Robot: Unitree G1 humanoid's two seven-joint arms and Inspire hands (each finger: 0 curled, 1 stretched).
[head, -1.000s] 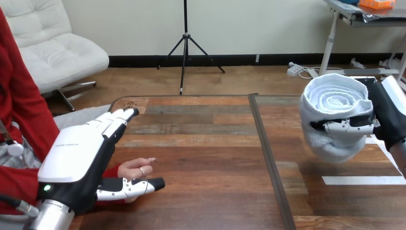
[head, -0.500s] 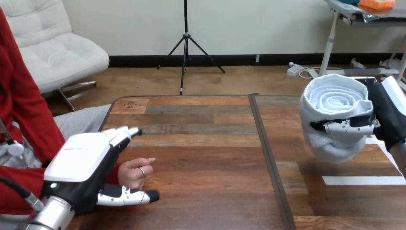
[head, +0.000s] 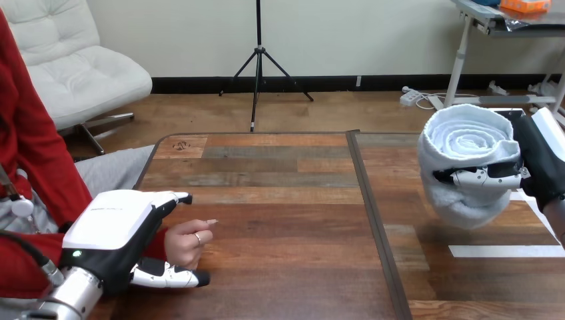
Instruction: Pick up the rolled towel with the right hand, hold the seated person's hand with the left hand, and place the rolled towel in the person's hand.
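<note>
The rolled white towel hangs above the right side of the table, its spiral end facing up. My right hand is shut on it, with the thumb across the towel's front. At the lower left the person's hand rests on the table with loosely curled fingers. My left hand is open around the person's hand. Its fingers reach straight out to the right, and its thumb lies straight along the near side. I see no finger curled round the person's hand.
A dark seam runs front to back between the two tabletops. A white tape strip lies on the right tabletop below the towel. The person's red sleeve comes in along the left edge.
My left hand has come down and back toward me, settling lower around the person's hand, with its fingers now level. The right hand and the towel have stayed still.
</note>
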